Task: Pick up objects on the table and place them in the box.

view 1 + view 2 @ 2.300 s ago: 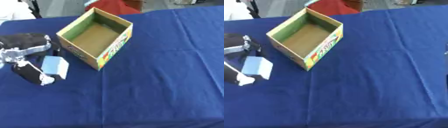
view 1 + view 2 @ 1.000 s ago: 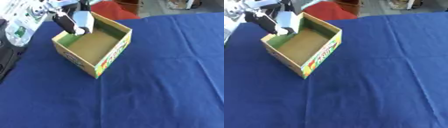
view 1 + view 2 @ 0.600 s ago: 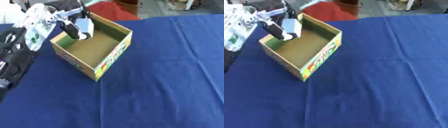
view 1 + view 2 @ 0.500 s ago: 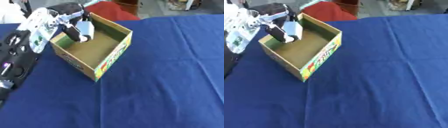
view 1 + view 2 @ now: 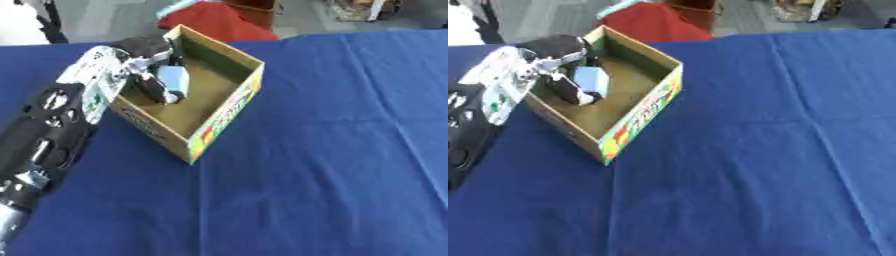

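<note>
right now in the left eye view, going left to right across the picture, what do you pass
The robot's black left arm → left hand → light blue object in its fingers, inside the box → the box's colourful right wall → bare blue tablecloth.

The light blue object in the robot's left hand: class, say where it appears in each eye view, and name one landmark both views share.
Left eye view: light blue object at upper left, inside the box, held by the left hand.
Right eye view: upper left too, nearer the left edge.
Shared landmark: the cardboard box.
</note>
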Controlling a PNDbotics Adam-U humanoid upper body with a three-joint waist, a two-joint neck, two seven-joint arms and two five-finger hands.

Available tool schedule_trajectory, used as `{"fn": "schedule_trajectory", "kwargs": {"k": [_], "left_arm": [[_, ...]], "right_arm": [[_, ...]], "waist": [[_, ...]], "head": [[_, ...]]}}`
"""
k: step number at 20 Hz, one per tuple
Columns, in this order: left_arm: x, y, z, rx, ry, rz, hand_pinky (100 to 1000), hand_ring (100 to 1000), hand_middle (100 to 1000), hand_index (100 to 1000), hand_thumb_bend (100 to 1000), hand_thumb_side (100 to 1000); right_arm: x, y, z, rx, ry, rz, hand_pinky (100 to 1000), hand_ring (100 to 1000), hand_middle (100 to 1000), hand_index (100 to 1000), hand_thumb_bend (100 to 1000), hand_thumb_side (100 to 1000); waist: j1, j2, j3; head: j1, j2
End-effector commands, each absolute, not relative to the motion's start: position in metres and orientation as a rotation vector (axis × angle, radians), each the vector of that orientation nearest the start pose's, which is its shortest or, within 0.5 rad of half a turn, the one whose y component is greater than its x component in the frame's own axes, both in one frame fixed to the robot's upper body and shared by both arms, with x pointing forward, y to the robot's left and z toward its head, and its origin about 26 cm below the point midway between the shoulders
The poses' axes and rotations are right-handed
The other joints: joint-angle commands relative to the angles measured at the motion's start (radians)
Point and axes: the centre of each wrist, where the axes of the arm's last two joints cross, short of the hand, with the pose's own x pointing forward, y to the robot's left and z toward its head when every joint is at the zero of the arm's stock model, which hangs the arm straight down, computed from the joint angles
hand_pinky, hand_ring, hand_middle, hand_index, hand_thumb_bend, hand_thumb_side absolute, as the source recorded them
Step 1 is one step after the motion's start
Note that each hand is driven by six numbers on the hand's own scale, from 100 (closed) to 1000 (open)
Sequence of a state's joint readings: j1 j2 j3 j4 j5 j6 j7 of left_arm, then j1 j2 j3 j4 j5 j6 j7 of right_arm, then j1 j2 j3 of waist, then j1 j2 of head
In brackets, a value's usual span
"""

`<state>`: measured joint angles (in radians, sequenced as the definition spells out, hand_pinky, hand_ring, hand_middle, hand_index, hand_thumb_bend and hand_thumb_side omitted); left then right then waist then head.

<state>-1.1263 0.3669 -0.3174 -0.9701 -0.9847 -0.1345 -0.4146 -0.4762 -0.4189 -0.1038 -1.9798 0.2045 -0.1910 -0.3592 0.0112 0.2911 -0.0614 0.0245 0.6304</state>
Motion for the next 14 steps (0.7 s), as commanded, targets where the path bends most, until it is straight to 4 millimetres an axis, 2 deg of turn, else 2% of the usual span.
{"fn": "schedule_trajectory", "kwargs": {"k": [1, 2, 3, 6, 9, 13, 14], "left_arm": [[0.482, 0.184, 0.271, 1.095, -1.478, -1.714, 716, 793, 804, 871, 559, 371], [0.482, 0.184, 0.272, 1.112, -1.464, -1.724, 787, 853, 855, 892, 652, 412], [0.482, 0.185, 0.272, 1.13, -1.443, -1.74, 825, 885, 870, 903, 702, 423], [0.481, 0.187, 0.276, 1.17, -1.406, -1.754, 852, 907, 877, 913, 725, 433], [0.479, 0.187, 0.281, 1.186, -1.415, -1.743, 840, 897, 862, 912, 666, 435], [0.473, 0.184, 0.293, 1.174, -1.516, -1.69, 801, 856, 808, 888, 521, 428], [0.471, 0.183, 0.296, 1.168, -1.543, -1.673, 798, 854, 805, 887, 513, 427]], "right_arm": [[0.306, -0.282, 0.276, 0.798, 3.361, -0.105, 697, 741, 860, 788, 100, 1000], [0.306, -0.282, 0.276, 0.798, 3.361, -0.105, 697, 741, 860, 788, 100, 1000], [0.306, -0.282, 0.275, 0.799, 3.362, -0.104, 697, 741, 860, 788, 100, 1000], [0.306, -0.282, 0.275, 0.8, 3.363, -0.103, 697, 741, 860, 788, 100, 1000], [0.306, -0.282, 0.274, 0.802, 3.366, -0.101, 697, 741, 860, 788, 100, 1000], [0.306, -0.282, 0.274, 0.8, 3.369, -0.102, 697, 742, 860, 788, 100, 1000], [0.306, -0.282, 0.273, 0.801, 3.37, -0.102, 698, 742, 860, 788, 100, 1000]], "waist": [[-0.001, -0.019, -0.001], [-0.001, -0.019, -0.001], [0.0, -0.02, -0.001], [0.0, -0.021, -0.001], [0.0, -0.023, 0.001], [-0.001, -0.027, 0.003], [-0.001, -0.028, 0.003]], "head": [[-0.002, -0.006], [-0.002, -0.006], [-0.003, -0.004], [-0.006, -0.002], [-0.008, 0.001], [-0.008, 0.005], [-0.007, 0.006]]}}
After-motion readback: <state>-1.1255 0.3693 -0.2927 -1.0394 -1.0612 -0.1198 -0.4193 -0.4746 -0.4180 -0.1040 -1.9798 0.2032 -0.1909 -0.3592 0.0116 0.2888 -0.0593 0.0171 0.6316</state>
